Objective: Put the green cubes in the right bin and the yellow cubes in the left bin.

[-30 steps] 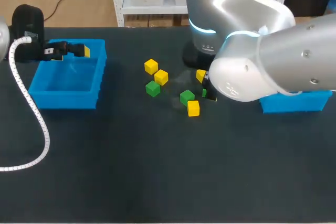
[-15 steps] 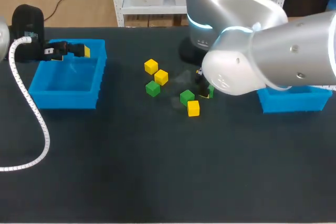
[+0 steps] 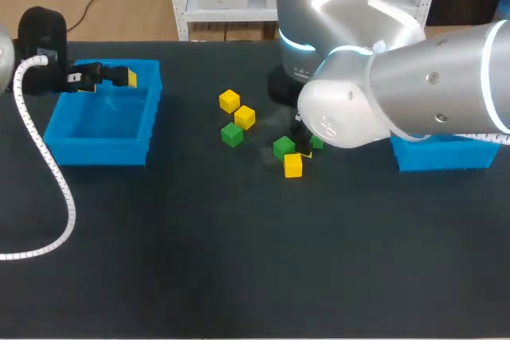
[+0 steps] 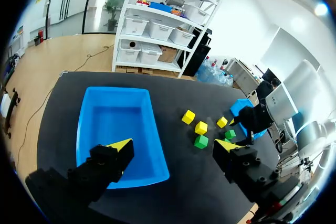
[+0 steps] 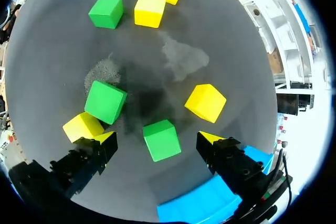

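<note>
Several green and yellow cubes lie mid-table. In the right wrist view my right gripper (image 5: 157,139) is open just above the table, and a green cube (image 5: 161,141) sits between its fingers untouched. A second green cube (image 5: 106,101) and a yellow cube (image 5: 83,127) lie by one finger, another yellow cube (image 5: 205,102) by the other. From the head view the right arm (image 3: 374,101) hides that gripper; a green cube (image 3: 284,147) and a yellow cube (image 3: 293,165) show beside it. My left gripper (image 3: 107,77) hangs open and empty over the left bin (image 3: 103,145).
The blue right bin (image 3: 446,157) lies partly under the right arm. Two yellow cubes (image 3: 229,101) (image 3: 245,117) and a green cube (image 3: 232,134) lie apart to the left of the cluster. The left bin (image 4: 118,124) holds nothing visible.
The right arm has shifted left over the cube cluster, now covering the yellow cube that showed near it. The left arm has not moved.
</note>
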Controlling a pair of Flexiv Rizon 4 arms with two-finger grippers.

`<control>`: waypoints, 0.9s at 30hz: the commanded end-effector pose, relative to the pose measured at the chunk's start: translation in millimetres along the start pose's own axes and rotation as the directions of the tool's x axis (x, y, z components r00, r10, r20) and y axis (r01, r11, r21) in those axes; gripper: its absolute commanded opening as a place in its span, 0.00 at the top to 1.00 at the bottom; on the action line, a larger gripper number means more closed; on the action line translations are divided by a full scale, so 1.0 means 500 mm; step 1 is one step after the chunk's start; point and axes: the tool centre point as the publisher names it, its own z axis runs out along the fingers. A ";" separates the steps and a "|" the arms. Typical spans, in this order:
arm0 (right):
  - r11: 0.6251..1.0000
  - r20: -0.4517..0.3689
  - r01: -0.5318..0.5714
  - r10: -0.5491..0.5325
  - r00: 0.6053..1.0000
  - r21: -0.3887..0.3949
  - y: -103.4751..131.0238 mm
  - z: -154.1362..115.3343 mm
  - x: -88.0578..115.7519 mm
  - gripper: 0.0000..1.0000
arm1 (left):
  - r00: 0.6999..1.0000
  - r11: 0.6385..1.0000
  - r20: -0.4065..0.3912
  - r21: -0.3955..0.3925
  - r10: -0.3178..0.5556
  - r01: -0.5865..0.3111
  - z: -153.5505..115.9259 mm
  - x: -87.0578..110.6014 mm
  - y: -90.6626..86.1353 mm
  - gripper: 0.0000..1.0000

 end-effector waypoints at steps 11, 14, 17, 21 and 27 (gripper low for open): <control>0.999 -0.016 -0.034 0.034 0.999 -0.015 -0.004 0.015 0.002 0.99 | 1.000 1.000 0.007 0.012 0.002 -0.003 0.000 0.002 0.005 0.00; 0.999 -0.019 -0.049 0.048 0.999 -0.016 -0.007 0.017 0.006 1.00 | 1.000 1.000 0.007 0.012 0.002 -0.003 0.000 0.002 0.005 0.00; 0.998 -0.017 -0.058 0.058 0.998 -0.014 -0.011 0.016 0.008 1.00 | 1.000 1.000 0.007 0.012 0.002 -0.003 0.000 0.002 0.005 0.00; 0.997 -0.004 -0.081 0.081 0.997 0.000 -0.023 0.003 0.009 1.00 | 1.000 1.000 0.007 0.012 0.002 -0.003 0.000 0.002 0.005 0.00; 0.980 0.113 -0.185 0.176 0.978 0.074 -0.098 -0.092 0.022 1.00 | 1.000 1.000 0.007 0.012 0.002 -0.003 0.000 0.002 0.005 0.00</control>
